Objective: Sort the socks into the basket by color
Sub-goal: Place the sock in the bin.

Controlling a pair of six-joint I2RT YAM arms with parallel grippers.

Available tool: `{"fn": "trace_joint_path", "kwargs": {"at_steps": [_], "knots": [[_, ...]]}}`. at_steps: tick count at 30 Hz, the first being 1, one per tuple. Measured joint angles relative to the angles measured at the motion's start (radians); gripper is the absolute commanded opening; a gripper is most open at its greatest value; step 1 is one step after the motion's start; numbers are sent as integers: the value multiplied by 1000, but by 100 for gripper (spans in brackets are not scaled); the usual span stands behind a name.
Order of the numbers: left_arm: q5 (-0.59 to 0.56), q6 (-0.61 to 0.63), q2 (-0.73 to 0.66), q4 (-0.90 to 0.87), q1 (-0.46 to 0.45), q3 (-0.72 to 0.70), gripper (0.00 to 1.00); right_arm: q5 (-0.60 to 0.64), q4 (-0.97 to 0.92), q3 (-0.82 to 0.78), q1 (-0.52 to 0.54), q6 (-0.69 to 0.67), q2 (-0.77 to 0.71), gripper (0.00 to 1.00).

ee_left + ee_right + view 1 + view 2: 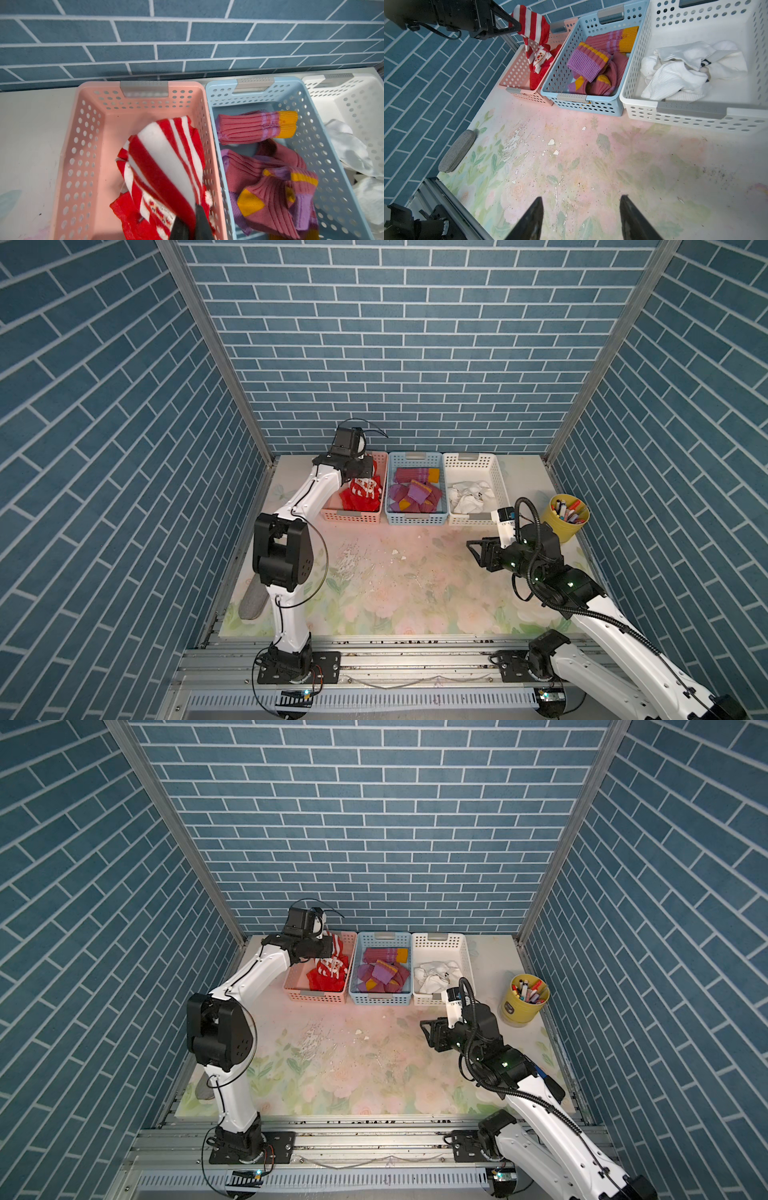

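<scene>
the left gripper is clenched on a red-and-white striped santa sock, which dangles beneath it over the pink perforated plastic basket. the right gripper is spread, empty. released off-centre, the sock could drape over the rim.

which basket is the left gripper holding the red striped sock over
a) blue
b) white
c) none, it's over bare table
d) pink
d: the left gripper is shut on the red striped sock, which hangs down into the pink basket.
</scene>
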Motion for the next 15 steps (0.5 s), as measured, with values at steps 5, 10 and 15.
{"fn": "trace_joint_path", "kwargs": {"at_steps": [5,10,15], "knots": [[18,-3,69,-22,18,14,6,2,-7,0,0,0,-1,59],[29,-14,124,-25,16,14,5,2,-17,0,0,0,-6,59],[11,-31,167,-26,17,15,3,5,-32,0,0,0,-16,58]]}}
